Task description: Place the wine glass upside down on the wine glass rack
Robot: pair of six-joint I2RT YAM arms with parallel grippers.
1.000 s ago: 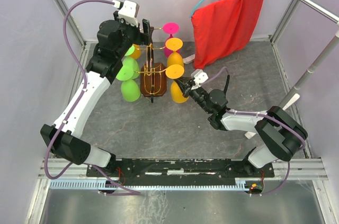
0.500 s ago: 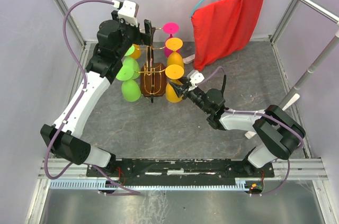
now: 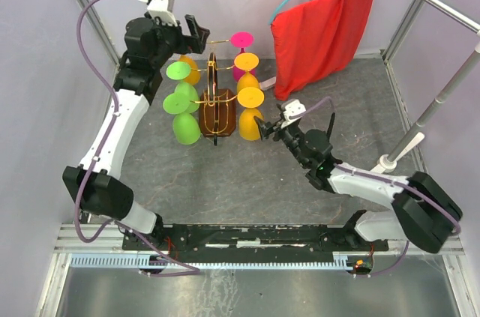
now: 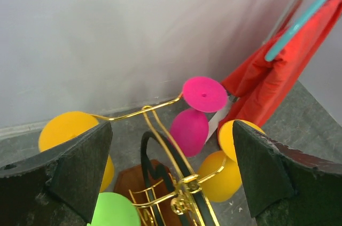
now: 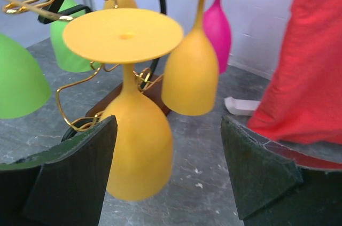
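Top view, wine glass rack [image 3: 217,118]: mid-tabletop [image 3: 315,92], coloured glasses hanging from its wire arms.
Top view, wine glass [image 3: 250,124]: orange, upside down on the rack's lower right arm.
Top view, right gripper [image 3: 264,128]: just right of the rack, beside that bowl.
Top view, left gripper [image 3: 196,32]: above the rack's far side.
Left wrist view: jaws spread wide, nothing between them, rack top below.
Right wrist view: fingers [image 5: 69,183] parted either side of the bowl, gripping nothing.
Step in hand, judged: back straight away from the rack with jaws wide, since a clipped bowl would swing.
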